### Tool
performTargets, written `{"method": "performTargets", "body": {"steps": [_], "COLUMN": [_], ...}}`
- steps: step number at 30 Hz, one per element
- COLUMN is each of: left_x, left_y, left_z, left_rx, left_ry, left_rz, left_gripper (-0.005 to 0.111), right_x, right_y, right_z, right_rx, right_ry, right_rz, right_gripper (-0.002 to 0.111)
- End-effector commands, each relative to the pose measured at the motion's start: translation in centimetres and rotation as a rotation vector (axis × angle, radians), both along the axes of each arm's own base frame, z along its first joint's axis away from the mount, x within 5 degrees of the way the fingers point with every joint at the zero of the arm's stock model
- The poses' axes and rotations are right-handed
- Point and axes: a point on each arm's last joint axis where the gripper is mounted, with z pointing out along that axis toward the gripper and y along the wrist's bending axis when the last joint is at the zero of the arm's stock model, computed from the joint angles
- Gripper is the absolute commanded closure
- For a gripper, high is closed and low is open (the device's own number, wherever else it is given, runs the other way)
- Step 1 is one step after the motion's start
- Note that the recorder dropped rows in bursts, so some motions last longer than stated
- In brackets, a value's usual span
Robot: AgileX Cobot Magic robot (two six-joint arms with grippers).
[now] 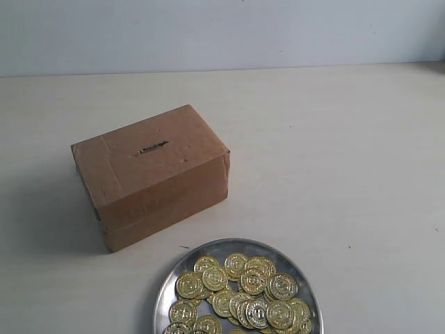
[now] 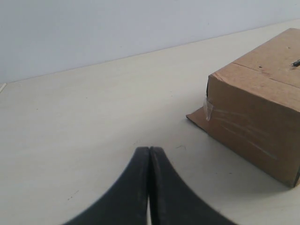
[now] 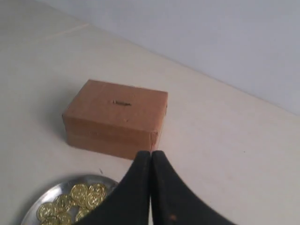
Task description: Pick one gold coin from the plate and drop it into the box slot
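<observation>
A brown taped cardboard box [image 1: 153,174] stands on the table, its dark slot [image 1: 151,148] on the top face. In front of it lies a shiny silver plate [image 1: 169,285] with several gold coins [image 1: 240,292] piled on it. Neither gripper shows in the exterior view. My left gripper [image 2: 149,150] is shut with nothing held, hovering over bare table beside the box [image 2: 262,112]. My right gripper [image 3: 151,153] is shut and empty too, raised above the table with the box [image 3: 117,117], its slot [image 3: 122,102] and the plate [image 3: 51,192] with coins [image 3: 75,199] beyond it.
The pale table [image 1: 348,160] stretches to a grey-white wall [image 1: 222,31] at the back. The plate is cut off by the lower edge of the exterior view.
</observation>
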Motion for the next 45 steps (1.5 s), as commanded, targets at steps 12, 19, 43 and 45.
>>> {"method": "performTargets", "body": {"steps": [12, 19, 43, 45], "left_x": [0.0, 0.0, 0.0, 0.0], "left_y": [0.0, 0.0, 0.0, 0.0], "left_z": [0.0, 0.0, 0.0, 0.0], "left_rx": [-0.003, -0.003, -0.003, -0.003], "left_ry": [-0.012, -0.012, -0.012, -0.012], "left_rz": [0.005, 0.005, 0.005, 0.005], "left_gripper": [0.107, 0.107, 0.107, 0.107], "right_x": [5.4, 3.0, 4.2, 4.0], "right_y": [8.8, 13.4, 20.2, 20.7], "right_z": [-4.1, -6.6, -13.7, -14.3], "right_rx": [-0.592, -0.783, -0.594, -0.543], "right_ry": [0.284, 0.243, 0.480, 0.546], "right_rz": [0.347, 0.598, 0.475, 0.450], "right_gripper": [0.108, 0.108, 0.108, 0.108]}}
